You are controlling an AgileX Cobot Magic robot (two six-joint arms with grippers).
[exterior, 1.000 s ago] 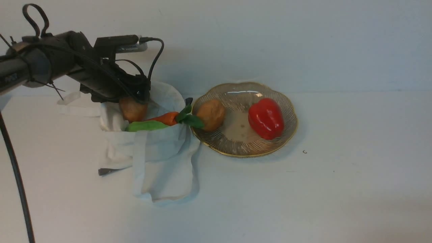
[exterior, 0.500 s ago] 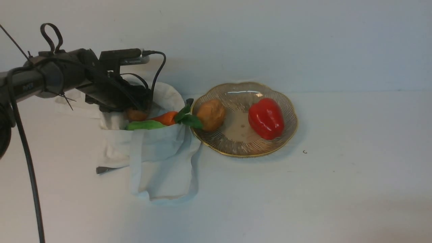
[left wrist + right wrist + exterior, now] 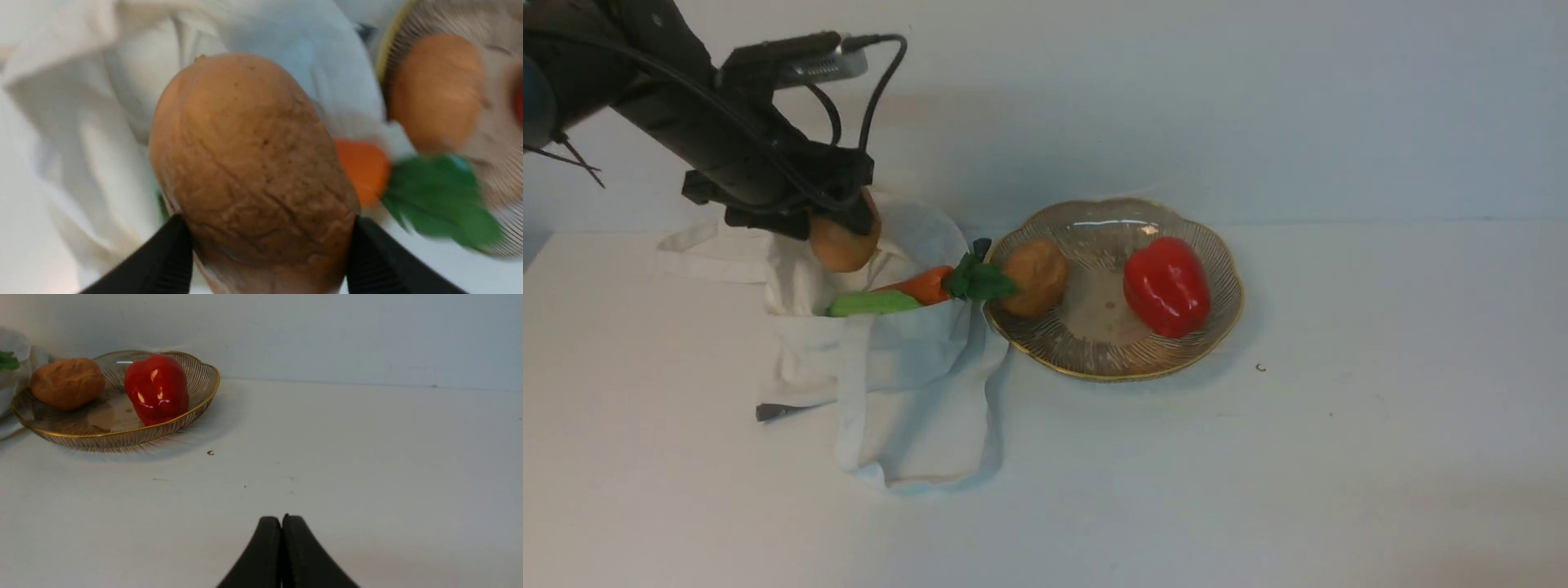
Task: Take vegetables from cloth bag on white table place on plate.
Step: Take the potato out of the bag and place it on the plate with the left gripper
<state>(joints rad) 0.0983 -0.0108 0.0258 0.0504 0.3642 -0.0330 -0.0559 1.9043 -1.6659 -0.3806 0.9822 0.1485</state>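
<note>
A white worktop seen from the robot's side, with a pale wall behind it. An off-white cloth bag lies crumpled left of centre, its mouth open toward the wall and one strap trailing to the left, the other toward the front.

The left arm reaches in from the upper left. The left pincer is pinching a brown potato, one black finger on each side of it. The left wrist view shows the wrinkled skin filling the gap between the fingers. The potato hangs over the bag's open mouth. Whether it touches the cloth cannot be told.

In the bag's mouth lie a green pod and, just behind it, an orange carrot. The carrot's green leaves point right and reach the edge of the plate.

The plate is a ribbed glass dish with a scalloped gold rim. It sits just right of the bag, touching the cloth. On it are a second potato, at its left side near the carrot leaves, and a glossy red pepper to the right of centre. The two are apart.

The right pincer appears only in the right wrist view. Its black tips are pressed together with nothing between them, above bare worktop and well apart from the plate.
</note>
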